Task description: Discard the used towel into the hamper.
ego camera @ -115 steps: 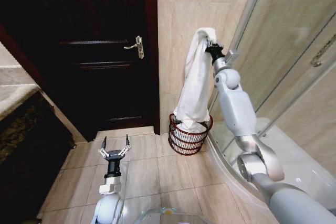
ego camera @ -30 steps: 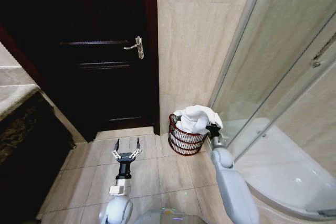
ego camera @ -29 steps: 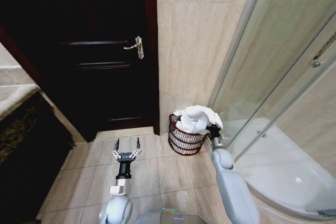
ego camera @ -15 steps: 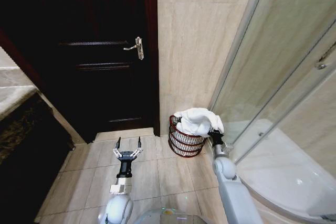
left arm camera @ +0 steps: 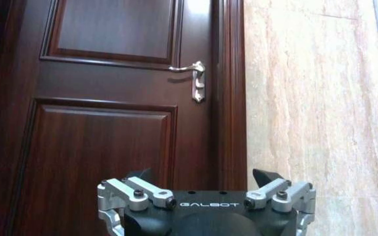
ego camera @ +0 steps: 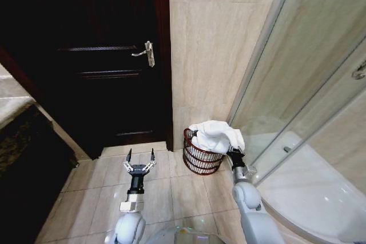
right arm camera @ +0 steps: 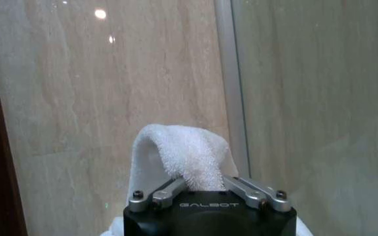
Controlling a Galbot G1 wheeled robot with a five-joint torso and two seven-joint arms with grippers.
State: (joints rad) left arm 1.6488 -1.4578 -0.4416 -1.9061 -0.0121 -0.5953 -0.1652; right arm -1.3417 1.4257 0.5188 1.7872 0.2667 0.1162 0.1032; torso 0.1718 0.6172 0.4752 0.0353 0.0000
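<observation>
One towel (ego camera: 216, 135) lay heaped in my one hamper (ego camera: 201, 160); right gripper (ego camera: 235, 154) pinched its 3 o'clock edge, left gripper (ego camera: 140, 158) hung wide.

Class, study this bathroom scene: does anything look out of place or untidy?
Yes. The white towel is heaped above the rim of the hamper and spills over its shower side instead of sitting inside. The right gripper is shut on a fold of it there. The left gripper hangs open above the floor tiles.
</observation>
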